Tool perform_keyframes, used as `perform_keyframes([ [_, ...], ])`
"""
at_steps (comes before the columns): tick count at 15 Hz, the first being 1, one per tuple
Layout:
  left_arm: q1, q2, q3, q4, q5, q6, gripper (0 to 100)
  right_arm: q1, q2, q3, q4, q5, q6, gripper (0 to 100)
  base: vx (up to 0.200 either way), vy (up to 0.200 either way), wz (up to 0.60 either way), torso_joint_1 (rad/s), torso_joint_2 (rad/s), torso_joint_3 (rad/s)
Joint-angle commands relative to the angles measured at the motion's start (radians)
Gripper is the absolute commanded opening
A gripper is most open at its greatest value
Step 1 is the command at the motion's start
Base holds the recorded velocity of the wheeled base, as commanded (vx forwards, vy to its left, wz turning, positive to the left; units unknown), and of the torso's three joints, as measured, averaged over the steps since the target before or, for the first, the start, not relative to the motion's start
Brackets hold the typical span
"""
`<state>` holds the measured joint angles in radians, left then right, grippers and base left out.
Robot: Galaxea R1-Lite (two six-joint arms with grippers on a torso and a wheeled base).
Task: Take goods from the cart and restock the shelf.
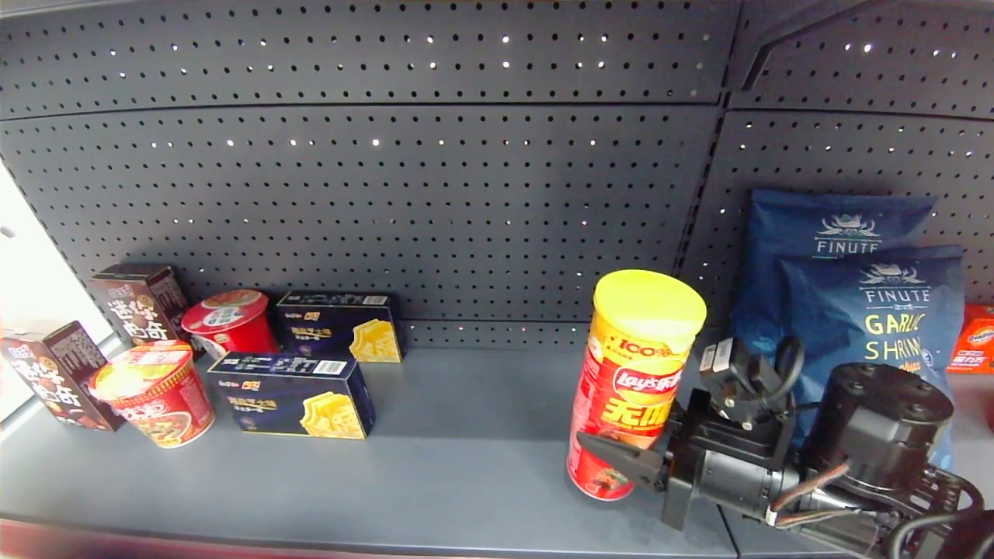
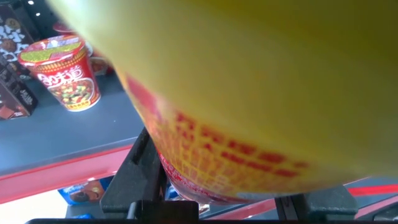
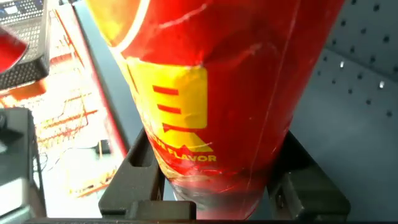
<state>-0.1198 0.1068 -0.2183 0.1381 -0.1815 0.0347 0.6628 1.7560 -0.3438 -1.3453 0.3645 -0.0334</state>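
Pinched in right claw point(image 1: 621, 470): upright chip can point(image 1: 637, 365) on shelf point(image 1: 466, 442); in left claw point(image 2: 217, 200): yellow-red can point(image 2: 249, 93).

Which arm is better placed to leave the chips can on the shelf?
Right: the right gripper grips the chips can low, upright on or just above the shelf; the left gripper holds another container.

Right arm reaches in low from the near right, wrist roughly level, right gripper point(image 1: 621, 463) clamped on the lower part of the chips canister point(image 1: 633, 373) — a dark finger point(image 3: 134, 171) on either side. Left gripper point(image 2: 217, 199) grips a yellow can point(image 2: 249, 93) — squeezed between its black fingers point(image 2: 127, 186).
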Motion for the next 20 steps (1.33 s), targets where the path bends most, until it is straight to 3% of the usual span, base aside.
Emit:
perform_keyframes([
  [1, 0.0, 0.001, 0.0, 0.002, 0.002, 0.001, 0, 0.001, 0.033, 0.08, -0.063, 0.002, 0.001, 0, 0.0, 0.0, 0.0, 0.0, 0.0, 0.0],
  [10, -0.001, 0.001, 0.013, -0.003, 0.002, 0.001, 0, 0.009, 0.183, 0.048, -0.167, 0.004, 0.001, 0, 0.0, 0.0, 0.0, 0.0, 0.0, 0.0],
  [20, 0.0, 0.001, 0.022, -0.002, -0.001, 0.001, 0, 0.032, 0.244, -0.017, -0.169, 0.002, -0.002, 0, 0.0, 0.0, 0.0, 0.0, 0.0, 0.0],
])
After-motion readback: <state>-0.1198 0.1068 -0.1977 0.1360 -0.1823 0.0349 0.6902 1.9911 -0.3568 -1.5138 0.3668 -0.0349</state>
